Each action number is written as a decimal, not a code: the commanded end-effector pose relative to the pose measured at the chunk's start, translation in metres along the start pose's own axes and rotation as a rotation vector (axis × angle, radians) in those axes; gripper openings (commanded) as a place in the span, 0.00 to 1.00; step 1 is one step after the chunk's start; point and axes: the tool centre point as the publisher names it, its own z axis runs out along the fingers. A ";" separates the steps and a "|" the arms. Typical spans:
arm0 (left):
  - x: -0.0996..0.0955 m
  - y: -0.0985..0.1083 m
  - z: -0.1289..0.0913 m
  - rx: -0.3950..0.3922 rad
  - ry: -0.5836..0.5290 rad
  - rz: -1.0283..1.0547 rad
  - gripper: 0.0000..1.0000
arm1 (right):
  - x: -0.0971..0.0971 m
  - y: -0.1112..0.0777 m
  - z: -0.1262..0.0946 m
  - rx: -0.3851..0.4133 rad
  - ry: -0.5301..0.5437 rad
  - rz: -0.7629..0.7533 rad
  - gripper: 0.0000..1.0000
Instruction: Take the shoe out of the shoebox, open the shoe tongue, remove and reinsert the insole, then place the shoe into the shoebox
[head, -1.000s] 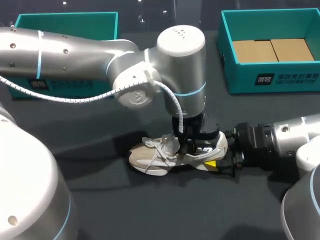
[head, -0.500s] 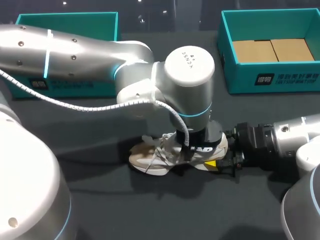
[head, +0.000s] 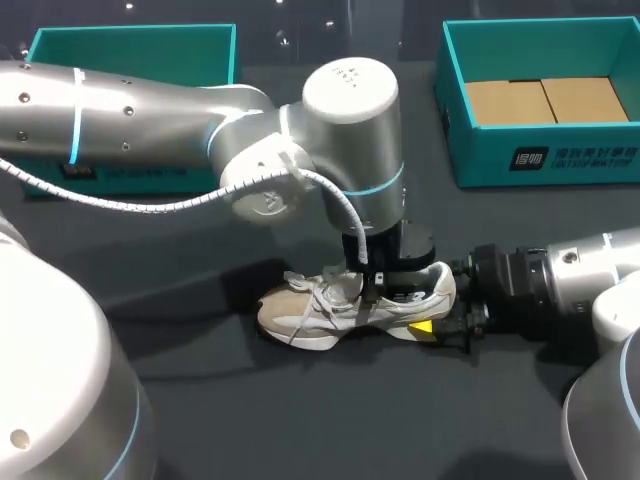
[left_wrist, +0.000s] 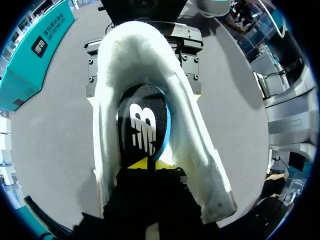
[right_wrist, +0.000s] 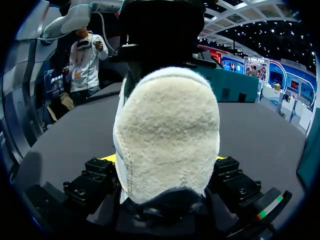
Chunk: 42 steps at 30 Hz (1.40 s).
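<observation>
1. Head view: half a second ago the left arm (head: 350, 150) had sunk low over the shoe (head: 320, 305). It has now lifted and drawn back a little to the left, near where it was a second ago.
2. The shoe has not shifted. It lies on its sole on the desk (head: 200, 400), toe to the left and heel to the right, well apart from the teal shoebox (head: 560, 160) at the far right.
3. The right arm (head: 560, 285) has stayed put, and its jaws are clamped on the heel from both sides.
4. Left wrist view: the left jaws are narrow and seem to pinch the near end of the black insole (left_wrist: 142, 130), which stands tilted inside the shoe's opening.
5. I judge that dip and rise to be work on the insole, so the task is in its middle and boxing the shoe is still to come.
6. Hard to tell: whether the insole is coming out or going back in, and how much of it lies under the tongue.
7. The left wrist hides the opening from above. Only slivers of yellow show beside the heel in the right wrist view, and neither wrist view shows the toe.
</observation>
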 end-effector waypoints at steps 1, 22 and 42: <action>0.000 0.019 -0.018 0.119 0.048 0.006 0.00 | 0.001 -0.001 0.001 0.004 0.000 -0.001 0.00; 0.015 -0.005 -0.060 0.342 0.060 0.022 0.00 | 0.001 -0.001 0.001 0.004 0.000 -0.001 0.00; -0.007 -0.065 -0.067 0.345 -0.121 -0.004 0.00 | 0.001 -0.001 0.001 0.004 0.000 -0.001 0.00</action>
